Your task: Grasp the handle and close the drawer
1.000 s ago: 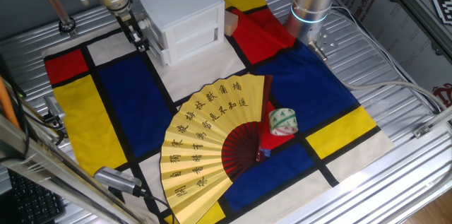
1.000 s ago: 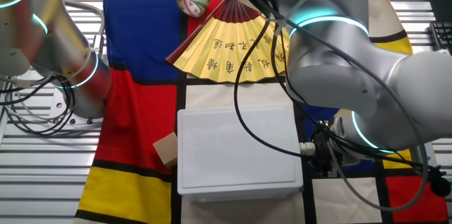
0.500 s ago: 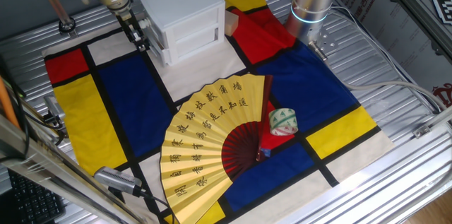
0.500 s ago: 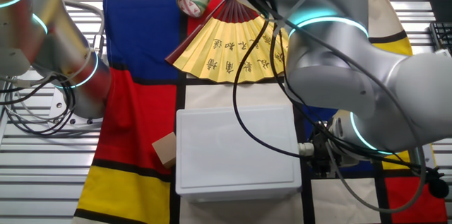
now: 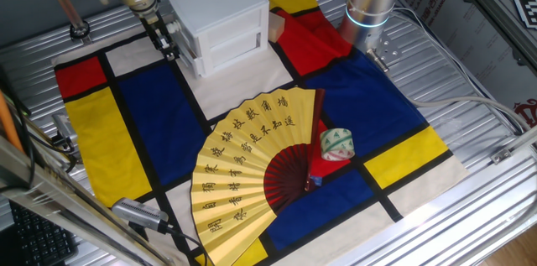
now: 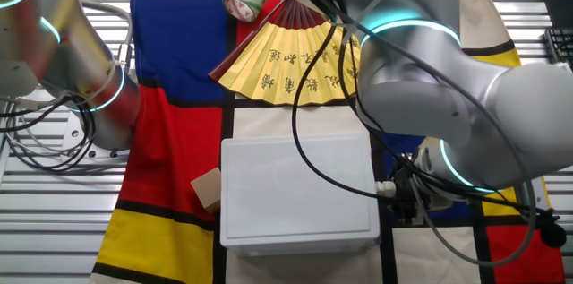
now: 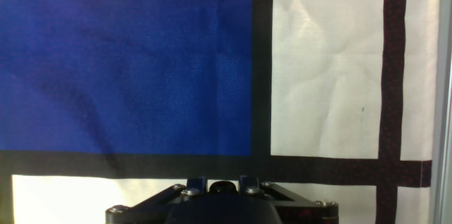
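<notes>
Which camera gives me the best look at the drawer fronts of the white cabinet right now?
One fixed view: the white cabinet shows its front panels there, the gripper at its left side. The other fixed view shows only its top from above. The hand view shows just cloth, no cabinet.

The small white plastic two-drawer cabinet [image 6: 297, 190] has slid slightly sideways together with the cloth under it. The arm's black two-finger gripper [image 5: 168, 45] moved with it.

We see a ribbed metal table [image 5: 470, 56] under a colour-block cloth [image 5: 151, 132], with a white cabinet [image 5: 220, 16], yellow fan [image 5: 243, 165] and tape roll [image 5: 336, 144] on it.
</notes>
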`<action>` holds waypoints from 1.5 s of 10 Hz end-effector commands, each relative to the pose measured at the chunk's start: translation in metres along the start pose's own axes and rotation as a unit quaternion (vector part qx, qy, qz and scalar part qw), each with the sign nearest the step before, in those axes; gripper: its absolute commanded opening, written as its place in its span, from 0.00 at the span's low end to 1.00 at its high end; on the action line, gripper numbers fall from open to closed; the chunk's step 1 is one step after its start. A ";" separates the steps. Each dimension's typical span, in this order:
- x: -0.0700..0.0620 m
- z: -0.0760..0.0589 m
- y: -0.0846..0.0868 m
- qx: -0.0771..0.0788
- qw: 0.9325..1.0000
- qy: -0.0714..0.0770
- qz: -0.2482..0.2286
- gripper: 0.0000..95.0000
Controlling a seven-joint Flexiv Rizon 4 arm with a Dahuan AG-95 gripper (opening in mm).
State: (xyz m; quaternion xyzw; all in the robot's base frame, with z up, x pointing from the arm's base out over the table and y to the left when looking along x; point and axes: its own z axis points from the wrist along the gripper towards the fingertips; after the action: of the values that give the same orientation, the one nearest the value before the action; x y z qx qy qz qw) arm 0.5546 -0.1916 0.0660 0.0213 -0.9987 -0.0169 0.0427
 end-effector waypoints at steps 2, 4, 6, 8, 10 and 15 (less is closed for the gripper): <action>-0.003 0.001 0.001 -0.004 1.000 0.000 -0.001 0.00; -0.005 0.001 0.001 -0.002 1.000 0.001 -0.003 0.00; -0.005 0.001 0.001 -0.005 1.000 0.009 -0.003 0.00; -0.005 0.001 0.001 -0.003 1.000 0.008 -0.004 0.00; -0.005 0.001 0.001 -0.006 1.000 0.008 -0.002 0.00; -0.005 0.001 0.001 -0.007 1.000 0.005 -0.003 0.00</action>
State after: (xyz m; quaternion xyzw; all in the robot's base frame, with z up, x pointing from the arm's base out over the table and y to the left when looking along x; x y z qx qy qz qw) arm 0.5590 -0.1902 0.0649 0.0257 -0.9984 -0.0221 0.0458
